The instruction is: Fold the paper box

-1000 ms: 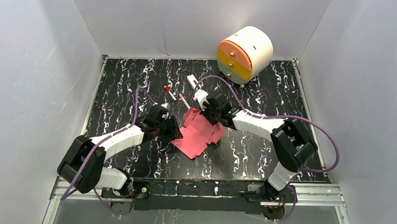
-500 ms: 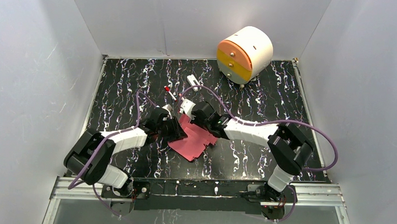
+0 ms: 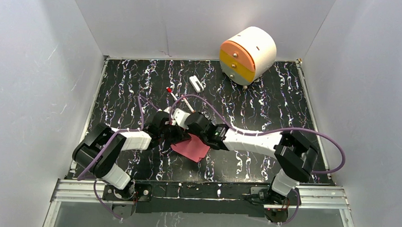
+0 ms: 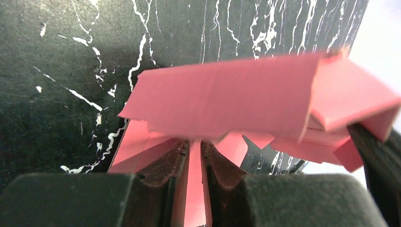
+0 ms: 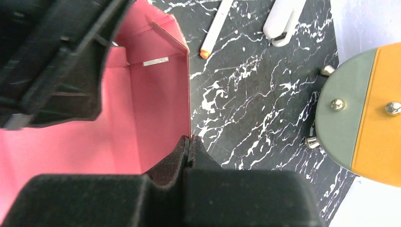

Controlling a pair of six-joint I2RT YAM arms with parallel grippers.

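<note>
1. One pink paper box, half folded, lies just left of centre on the desk in the overhead view, partly under both wrists.
2. The left jaws are slightly open against a thin flap at its left side. The right jaws are shut on a raised wall edge at its upper right.
3. Neither arm is nearer, since both touch it. I cannot tell its long axis.
4. The round drawer unit stands upper right, well apart.

The paper box is thin pink card, matt and sharply creased. The worktop is black, marble-veined and faintly glossy. The drawer unit is smooth plastic with shiny metal knobs.
</note>
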